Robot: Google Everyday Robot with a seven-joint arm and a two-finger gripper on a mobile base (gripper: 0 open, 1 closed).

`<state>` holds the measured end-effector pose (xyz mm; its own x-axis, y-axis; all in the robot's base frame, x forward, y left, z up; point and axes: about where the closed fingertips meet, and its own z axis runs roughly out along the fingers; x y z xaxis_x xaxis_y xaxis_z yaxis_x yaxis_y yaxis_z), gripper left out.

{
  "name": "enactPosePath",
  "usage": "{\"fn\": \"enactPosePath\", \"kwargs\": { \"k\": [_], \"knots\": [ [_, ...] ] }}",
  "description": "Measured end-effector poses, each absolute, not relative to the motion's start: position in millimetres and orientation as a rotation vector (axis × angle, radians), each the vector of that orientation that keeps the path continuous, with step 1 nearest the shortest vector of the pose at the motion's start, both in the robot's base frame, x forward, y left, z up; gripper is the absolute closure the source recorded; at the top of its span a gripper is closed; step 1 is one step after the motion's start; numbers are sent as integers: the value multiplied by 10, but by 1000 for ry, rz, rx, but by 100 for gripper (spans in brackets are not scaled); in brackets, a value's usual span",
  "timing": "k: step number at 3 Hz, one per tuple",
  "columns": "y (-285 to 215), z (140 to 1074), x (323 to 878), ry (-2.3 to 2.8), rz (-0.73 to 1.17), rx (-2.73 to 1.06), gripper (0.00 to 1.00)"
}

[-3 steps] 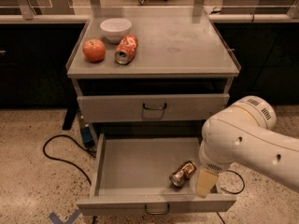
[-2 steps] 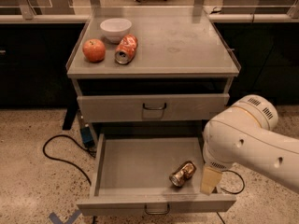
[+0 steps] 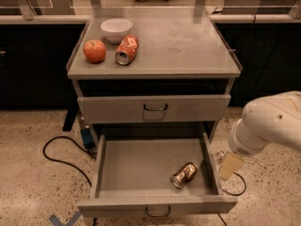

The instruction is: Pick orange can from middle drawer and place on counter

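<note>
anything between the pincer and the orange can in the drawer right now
The pincer hangs outside the open drawer, beyond its right wall; that low wall stands between it and the orange can lying inside.

The orange can (image 3: 184, 175) was a dull bronze-orange with a silver end, lying on the plain grey floor of the open drawer (image 3: 141, 161). The counter (image 3: 188, 41) was the same grey, with faint pale smudges. Up there: a white bowl (image 3: 116, 28), an orange-red fruit (image 3: 94, 51) and a brighter red-orange and white can (image 3: 127, 50). The gripper (image 3: 230, 166), just outside the drawer's right wall, looked pale tan under a cream-white arm (image 3: 273, 126). The floor (image 3: 28, 182) was beige with dark speckles, plus a black cable (image 3: 56, 157) and blue tape (image 3: 66, 219).
</note>
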<state>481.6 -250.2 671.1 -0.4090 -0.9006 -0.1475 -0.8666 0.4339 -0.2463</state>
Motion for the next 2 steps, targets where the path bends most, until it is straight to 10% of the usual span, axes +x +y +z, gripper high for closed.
{"fn": "enactPosePath", "kwargs": {
  "k": [2],
  "knots": [
    [-2705, 6979, 5584, 2281, -193, -1637, 0]
  ]
}}
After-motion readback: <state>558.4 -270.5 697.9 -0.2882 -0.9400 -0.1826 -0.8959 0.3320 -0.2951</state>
